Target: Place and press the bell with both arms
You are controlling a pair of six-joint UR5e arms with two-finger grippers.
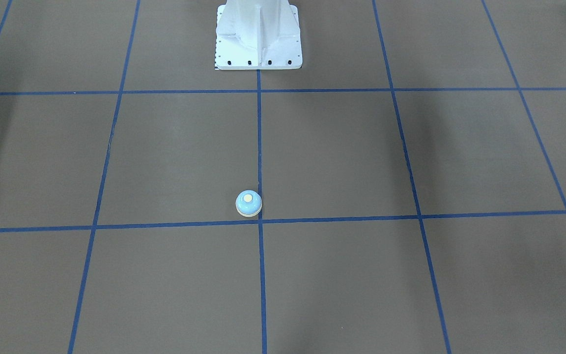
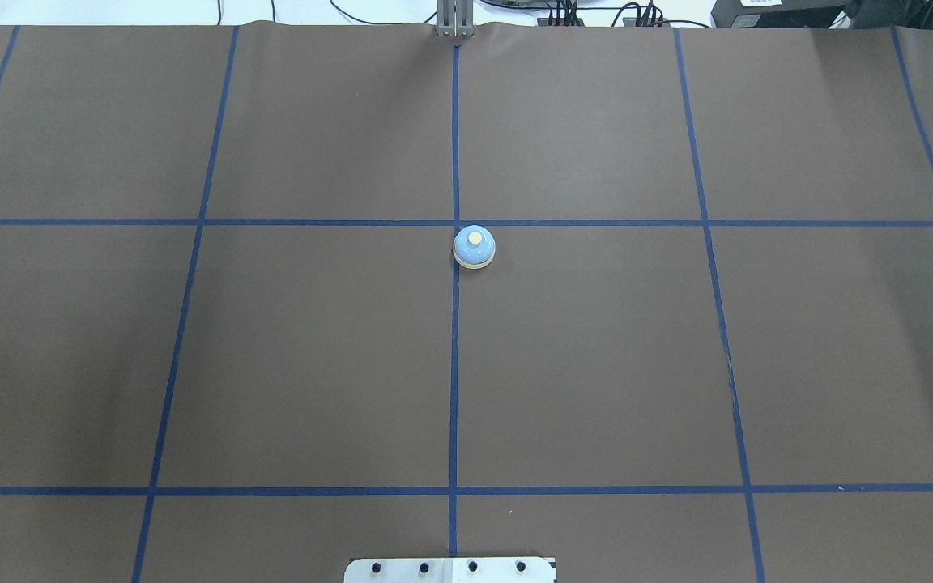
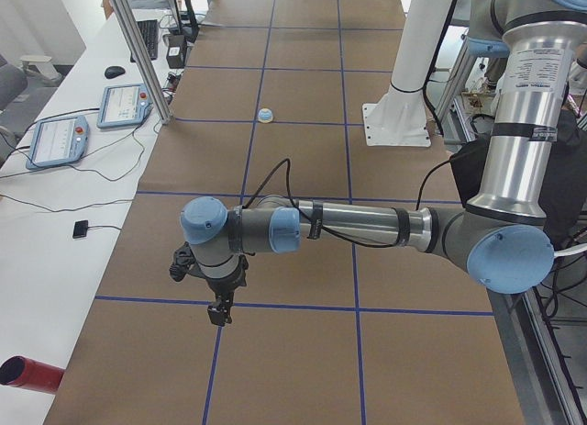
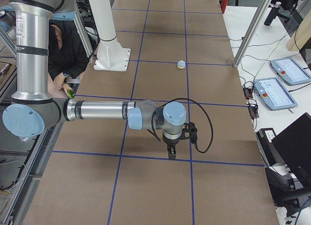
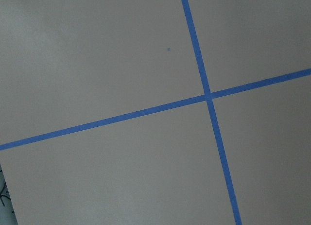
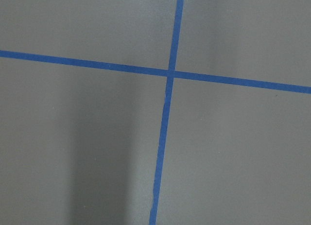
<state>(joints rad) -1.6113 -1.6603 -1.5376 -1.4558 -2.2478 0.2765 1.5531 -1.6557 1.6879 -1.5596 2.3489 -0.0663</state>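
Note:
The light-blue bell [image 2: 474, 246] with its cream button stands upright on the brown table next to the centre blue line, also in the front view [image 1: 248, 203] and small in the side views [image 3: 265, 116] [image 4: 181, 64]. My left gripper [image 3: 218, 313] shows only in the exterior left view, hanging over a grid crossing far from the bell; I cannot tell if it is open or shut. My right gripper [image 4: 172, 152] shows only in the exterior right view, likewise far from the bell; I cannot tell its state. Both wrist views show only bare table and blue tape.
The white pedestal base [image 1: 258, 37] is bolted at the robot's side of the table. Blue tape lines form a grid on the brown table [image 2: 596, 364]. Teach pendants [image 3: 59, 138] lie on the side bench, and a person [image 4: 63, 55] sits behind the robot.

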